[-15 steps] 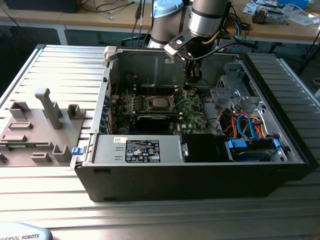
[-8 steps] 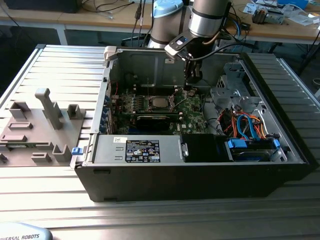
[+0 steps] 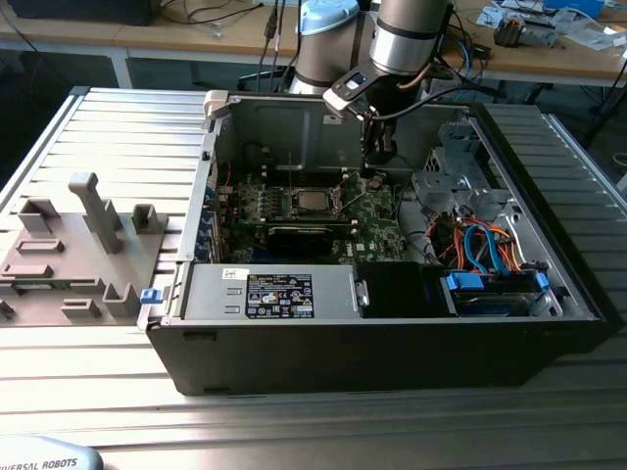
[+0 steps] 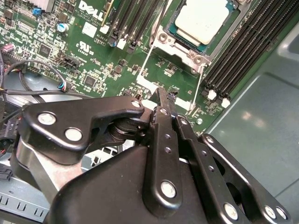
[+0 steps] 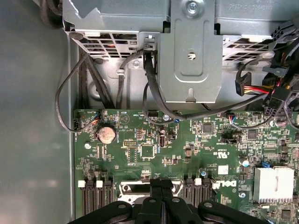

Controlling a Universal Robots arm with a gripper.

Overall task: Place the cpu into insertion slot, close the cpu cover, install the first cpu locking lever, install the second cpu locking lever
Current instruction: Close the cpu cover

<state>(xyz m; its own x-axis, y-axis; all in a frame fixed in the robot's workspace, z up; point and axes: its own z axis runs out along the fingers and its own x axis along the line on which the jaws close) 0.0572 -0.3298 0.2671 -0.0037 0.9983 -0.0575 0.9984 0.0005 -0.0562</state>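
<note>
**Jaws closed at the socket's edge, cpu seated**

Black linkage of the gripper (image 4: 163, 100) sits closest in both wrist views, and the jaws are drawn together with no gap and nothing visibly clamped between them.

Across the exterior view from its left, a grey fixture block (image 3: 69, 255) rests on the ribbed bench (image 3: 294, 421). Next comes the open computer case (image 3: 392, 343) with the green motherboard (image 3: 372, 220) on its floor. The cpu (image 3: 312, 203) lies in the insertion slot (image 3: 292, 204) near the board's middle. The gripper (image 3: 372, 176) hangs just to that view's right of it, low over the board. Farther right are a metal drive cage (image 3: 460, 176) and a bundle of coloured cables (image 3: 485, 245).

In the second wrist view the cpu (image 4: 202, 19) shows its pale metal top. The silver frame around it, which I take for the cpu cover (image 4: 182, 45), looks to lie flat, though I cannot be sure. One wire lever (image 4: 148, 63) and a second wire lever (image 4: 200, 88) run from the socket toward the jaw tips. Whether the tips touch either wire I cannot tell.

The work in hand looks like seating a locking lever. To do it well, the closed tips should bear on the wire's free end rather than on the cover. The push should be steady so the wire does not spring aside, and the tips must stay off the memory slots (image 4: 243, 51) and the small parts nearby.
</note>
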